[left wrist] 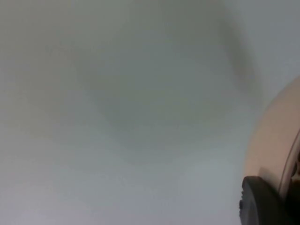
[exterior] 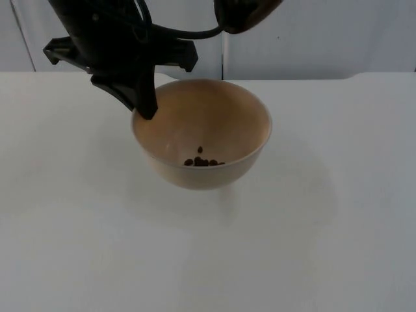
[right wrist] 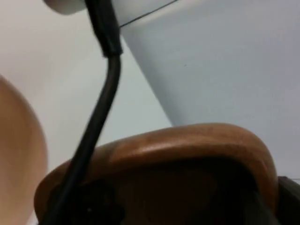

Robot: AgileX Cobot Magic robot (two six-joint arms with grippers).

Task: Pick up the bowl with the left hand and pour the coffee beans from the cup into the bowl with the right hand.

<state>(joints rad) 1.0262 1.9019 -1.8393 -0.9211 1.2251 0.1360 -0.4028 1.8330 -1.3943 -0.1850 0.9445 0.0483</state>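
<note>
White worktop (exterior: 78, 247) lies nearest; above it the left gripper (exterior: 144, 107), fingers clamped on the rim at ten o'clock, holds the bowl (exterior: 201, 133). Pouring is underway: coffee beans (exterior: 203, 161) lie inside. At twelve o'clock the right gripper (right wrist: 187, 197) grasps the tilted cup (exterior: 246, 14); next, tip further, keeping the mouth over the bowl.

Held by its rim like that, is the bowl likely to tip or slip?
Probably stiff: the bowl keeps its round shape under the left hand. Likely light, with few coffee beans inside. The one-sided rim grip might let it tilt.
</note>
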